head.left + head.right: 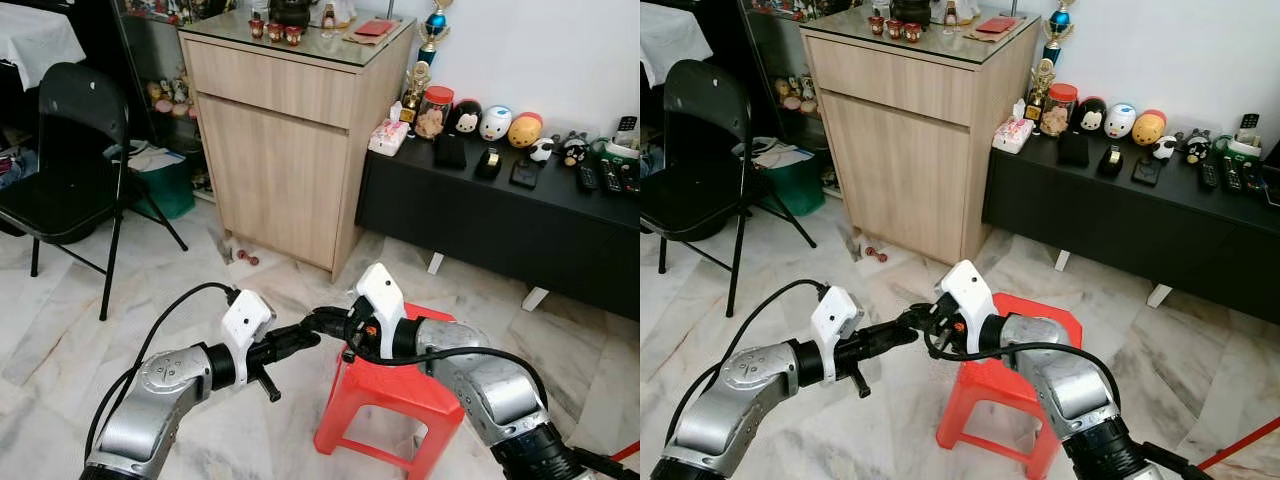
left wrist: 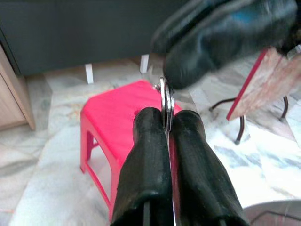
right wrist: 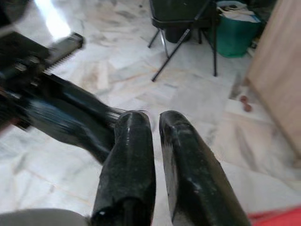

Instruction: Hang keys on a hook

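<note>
Left pincer [image 2: 167, 123] pinches keys [image 2: 165, 101] beside right pincer [image 3: 155, 123], above red stool [image 1: 400, 385].

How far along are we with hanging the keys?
Pickup looks done: the left gripper is shut on the key ring, above the red stool. The right gripper meets it fingertip to fingertip, possibly a handover. Left: finding a hook and hanging the keys.
</note>
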Tool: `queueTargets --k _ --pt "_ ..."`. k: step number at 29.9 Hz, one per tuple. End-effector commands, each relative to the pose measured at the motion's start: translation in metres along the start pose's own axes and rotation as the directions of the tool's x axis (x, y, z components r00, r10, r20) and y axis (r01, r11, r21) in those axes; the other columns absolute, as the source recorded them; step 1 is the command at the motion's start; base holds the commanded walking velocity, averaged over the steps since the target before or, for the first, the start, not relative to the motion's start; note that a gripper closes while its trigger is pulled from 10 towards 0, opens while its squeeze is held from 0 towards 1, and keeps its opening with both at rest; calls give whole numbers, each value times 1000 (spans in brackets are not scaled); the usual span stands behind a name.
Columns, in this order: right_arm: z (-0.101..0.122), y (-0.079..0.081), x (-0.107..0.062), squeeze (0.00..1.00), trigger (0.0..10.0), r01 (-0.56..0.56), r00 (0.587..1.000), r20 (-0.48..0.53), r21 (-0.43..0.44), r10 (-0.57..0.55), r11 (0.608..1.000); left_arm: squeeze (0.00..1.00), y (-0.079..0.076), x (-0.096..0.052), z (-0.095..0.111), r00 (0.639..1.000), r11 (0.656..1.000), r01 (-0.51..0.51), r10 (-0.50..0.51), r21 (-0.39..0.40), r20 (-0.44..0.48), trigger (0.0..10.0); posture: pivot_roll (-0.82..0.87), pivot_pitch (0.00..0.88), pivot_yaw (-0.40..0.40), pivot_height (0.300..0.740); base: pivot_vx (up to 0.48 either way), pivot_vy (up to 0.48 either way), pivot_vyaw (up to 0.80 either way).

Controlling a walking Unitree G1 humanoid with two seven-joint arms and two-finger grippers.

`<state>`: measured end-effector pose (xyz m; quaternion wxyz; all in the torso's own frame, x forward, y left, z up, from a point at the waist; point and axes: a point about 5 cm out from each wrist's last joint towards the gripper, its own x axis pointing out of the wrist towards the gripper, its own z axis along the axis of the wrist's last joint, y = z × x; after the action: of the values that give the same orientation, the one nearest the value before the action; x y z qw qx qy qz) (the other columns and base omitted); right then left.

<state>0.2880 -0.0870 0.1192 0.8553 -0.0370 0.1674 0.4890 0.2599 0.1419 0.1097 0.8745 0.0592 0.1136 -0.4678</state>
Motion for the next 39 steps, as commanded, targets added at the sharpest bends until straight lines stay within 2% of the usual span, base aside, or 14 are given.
queueTargets --k 1,7,15,17,18,19,20,21,22,26,27,31,34,39 --pt "-1 -12 -9 1000 10000 42 999 -31 -32 -43 999 0 -3 -2 2 1000 1000 25 -25 13 -12 0 47 0 -88 740 0 0 0" --pt "-18 -23 -20 1000 10000 75 985 -147 -113 -92 991 0 -4 -5 -2 998 999 39 -38 28 -57 0 43 0 -86 740 0 0 0" --pt "-48 -30 -22 969 10000 142 958 -239 -96 -161 985 0 -1 -9 -9 991 997 25 -16 72 -129 0 45 0 -77 740 0 0 0" --pt "-60 -33 -21 0 10000 183 944 -264 -73 -196 980 0 4 -10 -13 989 996 -11 24 92 -148 0 46 0 -76 740 0 0 0" --pt "-68 -35 -21 0 10000 214 932 -285 -69 -225 974 0 8 -10 -16 985 993 -49 66 106 -158 0 48 0 -75 740 0 0 0" --pt "-76 -37 -21 0 10000 250 919 -302 -51 -253 967 0 13 -11 -19 980 988 -95 114 121 -164 2235 48 0 -75 740 0 0 0" --pt "-85 -39 -22 0 10000 287 906 -319 -22 -279 958 0 20 -12 -24 969 978 -159 182 138 -169 7569 48 0 -74 740 0 0 0" --pt "-85 -39 -22 0 10000 287 906 -319 -22 -279 958 0 20 -12 -24 969 978 -159 182 138 -169 7569 48 0 -74 740 0 0 0" --pt "-103 -40 -22 0 10000 356 879 -348 23 -326 934 0 31 -15 -37 942 960 -255 273 113 -196 10000 48 0 -71 740 0 0 0" --pt "-127 -40 -25 0 10000 484 838 -360 144 -410 863 0 40 -21 -56 897 926 -375 376 49 -234 10000 44 0 -66 740 0 0 0" --pt "-146 -39 -31 0 10000 573 787 -406 199 -465 795 0 42 -25 -73 860 900 -435 422 21 -287 10000 45 0 -66 740 0 0 0" --pt "-186 -25 -45 0 10000 700 683 -530 279 -502 657 0 39 -36 -119 754 834 -551 482 -31 -446 10000 43 0 -58 740 0 0 0" --pt "-201 -17 -50 0 10000 733 647 -579 292 -496 614 0 32 -41 -139 715 814 -578 472 -56 -516 10000 44 0 -55 740 0 0 0" --pt "-230 9 -58 0 10000 772 584 -672 288 -455 566 0 -17 -73 -205 519 890 -456 292 29 -803 10000 33 0 -40 740 0 0 0"
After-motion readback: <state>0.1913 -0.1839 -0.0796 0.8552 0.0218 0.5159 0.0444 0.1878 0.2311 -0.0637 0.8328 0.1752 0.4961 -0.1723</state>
